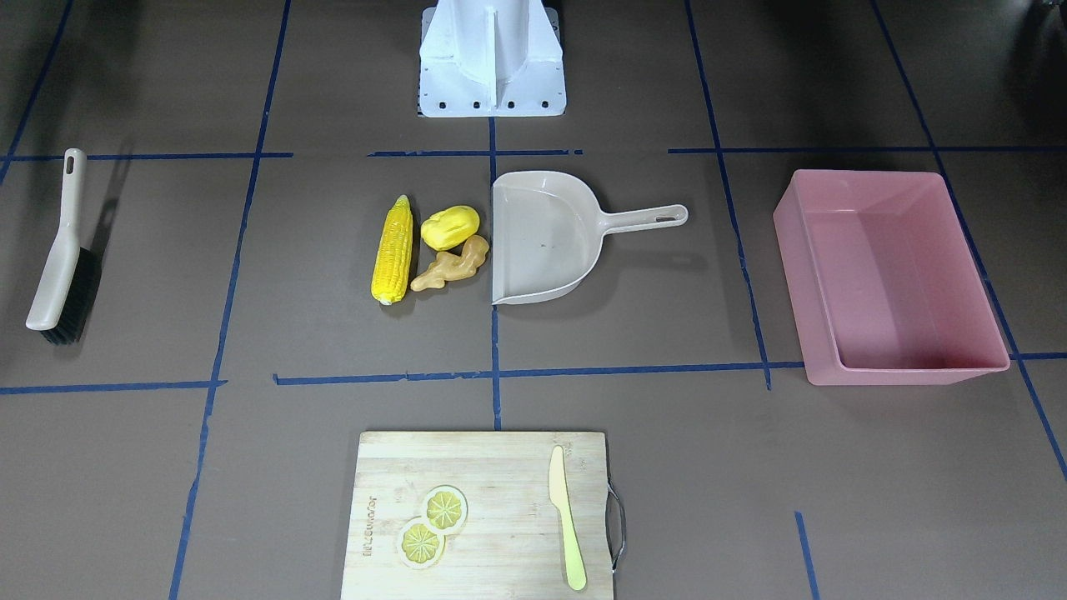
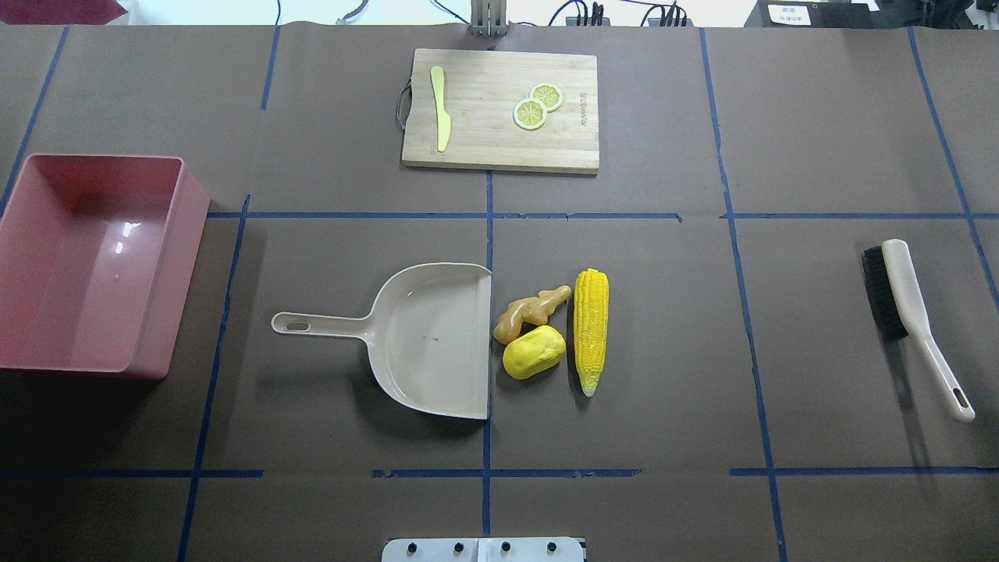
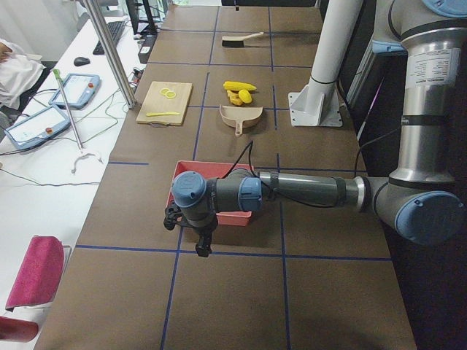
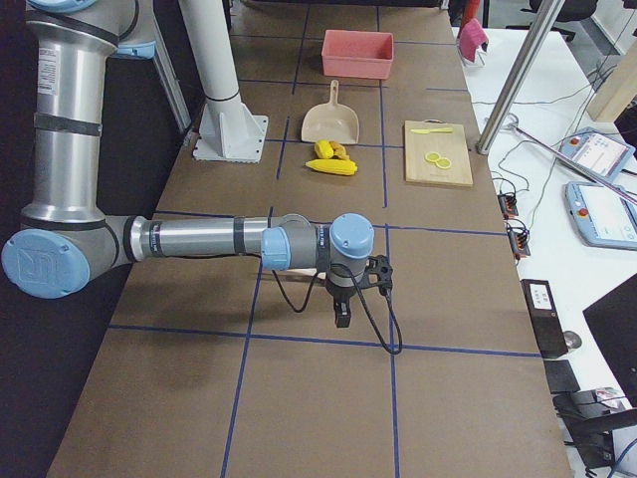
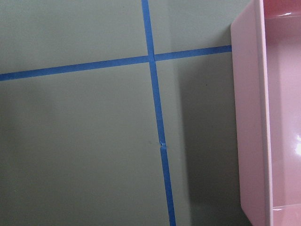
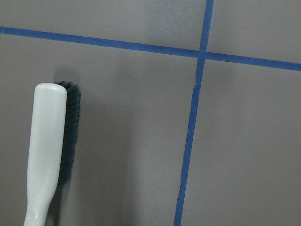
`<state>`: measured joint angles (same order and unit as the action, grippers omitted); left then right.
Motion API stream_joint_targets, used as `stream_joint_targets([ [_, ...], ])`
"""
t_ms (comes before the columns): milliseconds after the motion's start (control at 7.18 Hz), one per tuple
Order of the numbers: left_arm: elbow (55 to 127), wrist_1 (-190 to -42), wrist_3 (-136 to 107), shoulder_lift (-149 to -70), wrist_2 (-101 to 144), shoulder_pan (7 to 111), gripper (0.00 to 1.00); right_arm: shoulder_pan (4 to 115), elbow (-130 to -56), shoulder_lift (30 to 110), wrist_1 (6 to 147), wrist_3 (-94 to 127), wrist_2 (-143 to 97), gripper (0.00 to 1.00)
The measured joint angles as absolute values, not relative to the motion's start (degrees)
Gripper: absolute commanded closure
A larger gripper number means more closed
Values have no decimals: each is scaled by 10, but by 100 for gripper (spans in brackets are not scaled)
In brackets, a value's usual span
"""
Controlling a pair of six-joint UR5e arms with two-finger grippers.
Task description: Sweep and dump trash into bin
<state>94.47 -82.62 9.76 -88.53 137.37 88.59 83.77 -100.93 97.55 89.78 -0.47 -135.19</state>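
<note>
**Nothing swept yet: every step of the job lies ahead**

All the trash sits loose on the bench (image 2: 663, 390), just off the open mouth of the dustpan (image 2: 437, 343), on the side away from its handle; the ginger root (image 2: 531, 308) and the potato-like lump (image 2: 534, 352) lie closest to the lip, so near it that I cannot say whether they touch; the corn cob (image 2: 591, 328) lies just beyond them, parallel to the lip; the pan itself holds nothing. The bin (image 2: 166, 281) stands well apart from the dustpan, past its handle end, and shows nothing inside. The brush (image 2: 909, 312) lies flat, well apart from the dustpan on the trash side, with nobody holding it. By my reckoning what is left is the whole task: take up the brush, push the three pieces into the pan, carry the pan to the bin and tip it.

My left fingers (image 3: 203, 250) hang above the bench beyond the bin, on the far side of it from the dustpan; my right fingers (image 4: 341, 317) hang beyond the brush, far from the dustpan the other way. Only the side views show either pair, so I cannot tell how far apart they stand; neither seems to touch or carry anything; my wrist views show only the bin's wall and the brush's head below.
</note>
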Motion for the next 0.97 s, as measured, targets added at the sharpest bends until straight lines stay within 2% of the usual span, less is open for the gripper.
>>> stream_joint_targets([
  [557,943,-834,97,-890,1366,883,0,825,-1014,973,897,3,-1352,0],
  [974,950,-835,97,-893,1366,883,0,808,-1051,973,896,46,-1352,0],
])
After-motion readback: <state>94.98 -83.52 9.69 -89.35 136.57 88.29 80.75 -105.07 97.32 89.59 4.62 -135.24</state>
